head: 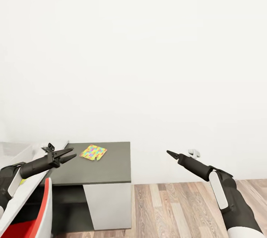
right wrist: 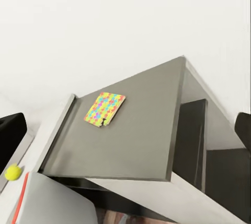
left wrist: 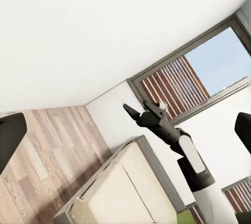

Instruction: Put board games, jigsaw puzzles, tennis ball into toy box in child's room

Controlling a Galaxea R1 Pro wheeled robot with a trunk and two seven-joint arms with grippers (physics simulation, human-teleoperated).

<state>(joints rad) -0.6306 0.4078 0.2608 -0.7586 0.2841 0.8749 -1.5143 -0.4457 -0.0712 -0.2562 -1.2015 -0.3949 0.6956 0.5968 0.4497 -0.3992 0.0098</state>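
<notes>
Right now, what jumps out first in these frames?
The bright multicoloured jigsaw puzzle lying flat on the dark grey cabinet top, near its back edge against the white wall. The left gripper hangs open beside it, the right gripper points out over the wood floor. In the right wrist view, a yellow tennis ball sits on the paler desk top next to the cabinet.

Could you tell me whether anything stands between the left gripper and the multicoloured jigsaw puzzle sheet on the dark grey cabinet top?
Nothing visible does. The left gripper hovers open beside the flat multicoloured jigsaw puzzle sheet, which lies alone on the dark grey cabinet top, with only bare surface between them.
</notes>
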